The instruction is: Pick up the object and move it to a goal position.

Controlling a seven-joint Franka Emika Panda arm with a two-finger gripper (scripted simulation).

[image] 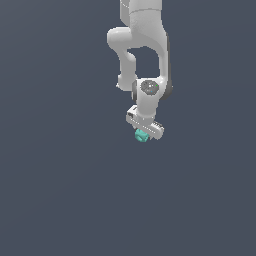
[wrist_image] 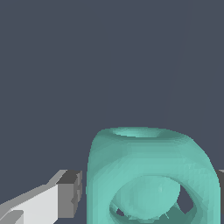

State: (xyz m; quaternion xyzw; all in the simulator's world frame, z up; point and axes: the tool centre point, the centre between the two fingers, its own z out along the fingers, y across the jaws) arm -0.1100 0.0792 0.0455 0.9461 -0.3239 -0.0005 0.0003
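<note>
The object is a tiny teal-green blocky lump (image: pixel 141 135) with rounded knobs, sitting right under the white gripper (image: pixel 142 134) in the exterior view. In the wrist view the object (wrist_image: pixel 151 175) fills the frame close up, a rounded teal block with a hollow holding a ball shape. One grey fingertip pad (wrist_image: pixel 70 194) stands just beside it, not touching, and the edge of the other finger shows at the frame's border on the opposite side. The gripper is open around the object. The white arm (image: pixel 145 45) hangs down from the top of the exterior view.
Only a plain dark grey-blue surface (image: pixel 60 190) shows around the arm in both views. No goal marker, container or other object is visible.
</note>
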